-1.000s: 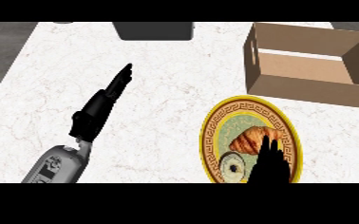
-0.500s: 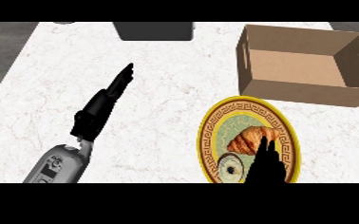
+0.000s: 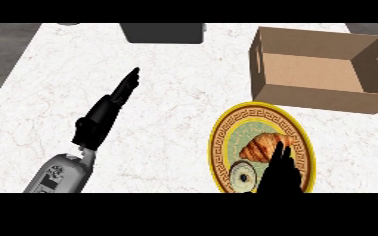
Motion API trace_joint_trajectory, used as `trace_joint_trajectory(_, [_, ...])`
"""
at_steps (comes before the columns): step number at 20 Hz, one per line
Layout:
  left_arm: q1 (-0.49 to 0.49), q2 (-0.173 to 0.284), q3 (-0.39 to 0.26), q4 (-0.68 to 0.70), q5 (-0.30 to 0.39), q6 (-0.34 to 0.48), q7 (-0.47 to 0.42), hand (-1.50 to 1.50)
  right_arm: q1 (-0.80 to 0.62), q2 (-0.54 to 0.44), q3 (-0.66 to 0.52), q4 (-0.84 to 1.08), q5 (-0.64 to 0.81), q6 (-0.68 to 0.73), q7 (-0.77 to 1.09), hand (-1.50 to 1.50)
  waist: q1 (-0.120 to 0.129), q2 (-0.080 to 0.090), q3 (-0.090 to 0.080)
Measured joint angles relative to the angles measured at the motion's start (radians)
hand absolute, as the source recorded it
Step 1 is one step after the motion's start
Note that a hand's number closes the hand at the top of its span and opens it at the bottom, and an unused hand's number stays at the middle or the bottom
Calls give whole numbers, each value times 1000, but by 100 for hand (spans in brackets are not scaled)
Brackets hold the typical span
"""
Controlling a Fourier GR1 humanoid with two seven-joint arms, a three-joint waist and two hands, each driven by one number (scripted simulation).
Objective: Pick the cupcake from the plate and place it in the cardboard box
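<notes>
Near the counter's [image 3: 184, 80] front right corner, a yellow-rimmed plate [image 3: 221, 145] is carrying a croissant [image 3: 262, 147] and a small round cupcake [image 3: 241, 176]. The right hand [image 3: 279, 177] is hovering over them, fingers straight, grasping nothing. The cardboard box [image 3: 310, 72] is sitting open toward the back right corner. The left hand [image 3: 111, 107] is lying outstretched, fingers released.

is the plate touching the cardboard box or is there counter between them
Apart. The head view shows a strip of white counter between the plate's top rim and the cardboard box's near wall.
</notes>
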Motion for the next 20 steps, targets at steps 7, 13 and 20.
trace_joint_trajectory(7, [-4, -14, 17, 20, -6, -9, -11, 0, 2, -2, -17, 10, -4, 0, -21, 150, -4, -5, -5])
trace_joint_trajectory(13, [3, -18, 28, 22, -18, -21, -17, 0, -22, -25, -35, 29, 17, 23, -95, 150, -4, -6, -5])
trace_joint_trajectory(20, [-20, -38, 14, 26, -25, -25, -2, 0, -124, -290, 9, -7, -130, 110, -546, 150, 22, 6, 6])
